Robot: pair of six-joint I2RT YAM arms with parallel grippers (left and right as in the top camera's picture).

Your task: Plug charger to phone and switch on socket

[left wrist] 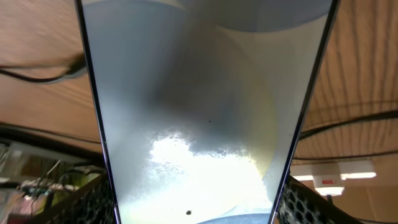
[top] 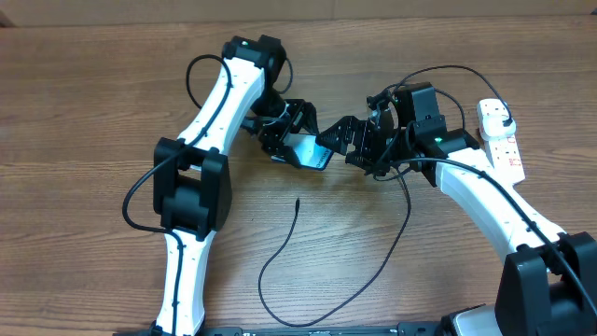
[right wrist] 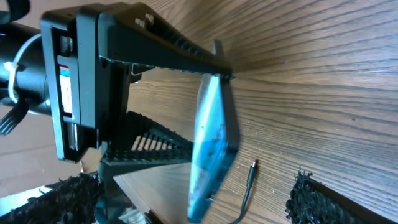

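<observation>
Clamping slim teal-screened rectangular smartphone (top: 315,154) in left claw (top: 298,140); right claw (top: 340,142) spread wide just beside phone; thin black charger cable (top: 295,213) loose on wooden bench (top: 93,93) near phone.

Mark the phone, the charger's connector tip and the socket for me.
phone (top: 311,152): overhead view, on its light blue screen.
charger tip (top: 297,201): overhead view, on the cable's free end.
socket (top: 506,149): overhead view, on its white body.

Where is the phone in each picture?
Overhead: phone in the middle, between the two arms.
Left wrist: phone fills the centre, top to bottom.
Right wrist: phone edge-on, centre, lower half.
Shared landmark: charger tip, below the phone overhead, right of it in the right wrist view; not in left wrist.
</observation>
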